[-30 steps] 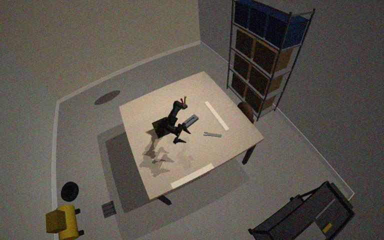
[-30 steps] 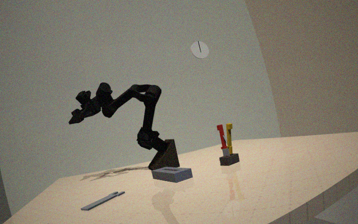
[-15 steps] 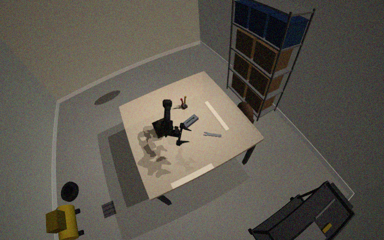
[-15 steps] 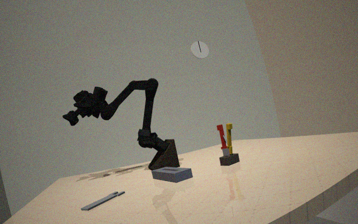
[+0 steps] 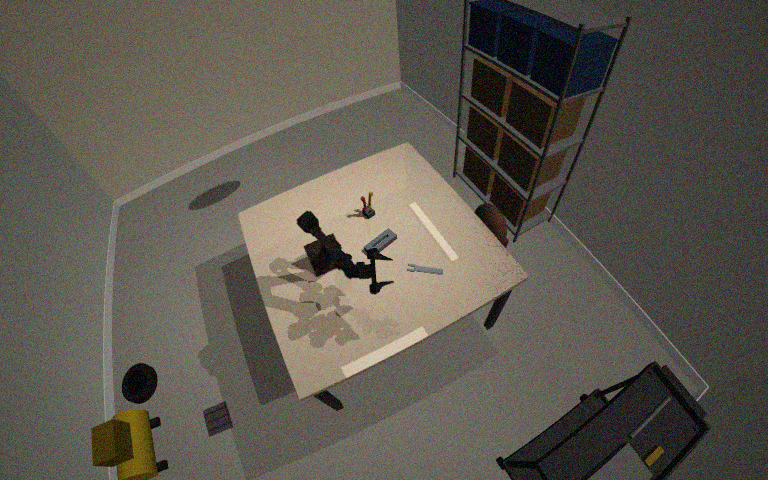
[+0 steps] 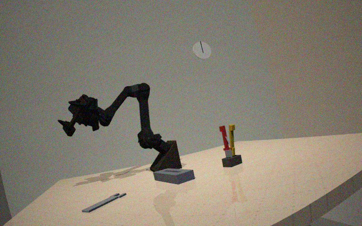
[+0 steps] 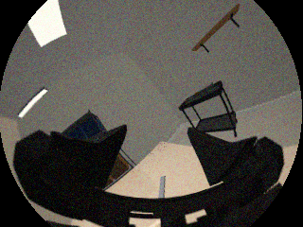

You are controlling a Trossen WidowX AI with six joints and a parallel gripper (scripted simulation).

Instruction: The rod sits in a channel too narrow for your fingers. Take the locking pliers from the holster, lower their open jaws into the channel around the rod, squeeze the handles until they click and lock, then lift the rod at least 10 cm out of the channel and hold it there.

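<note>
tabletop (image 5: 328,186) (image 6: 293,159) (image 7: 182,165): carries everything below
arm (image 5: 339,257) (image 6: 144,111): bent, raised
jaws (image 5: 391,270) (image 6: 63,111) (image 7: 157,128): wide apart, nothing between
block (image 5: 380,241) (image 6: 178,178): slotted, near arm base, rod indistinct
wrench (image 5: 428,270) (image 6: 101,204) (image 7: 162,186): flat
pliers (image 5: 364,202) (image 6: 225,138): upright in holster (image 5: 368,212) (image 6: 231,161), red and yellow handles

Base: the base (image 5: 314,258) (image 6: 174,157) is standing on the table, its sloped side showing.
Arm: the arm (image 5: 344,261) (image 6: 144,111) is rising from the base, bending at a high elbow (image 6: 141,90), then sloping down toward the wrist.
Wrist: the wrist (image 6: 105,118) is hanging lower than the elbow, carrying the gripper out in front.
Gripper: the gripper (image 5: 391,270) (image 6: 63,111) (image 7: 158,129) is hovering above the table, pointing outward rather than straight down.
Fingers: the fingers (image 5: 382,284) (image 6: 63,123) are standing wide apart, holding nothing.
</note>
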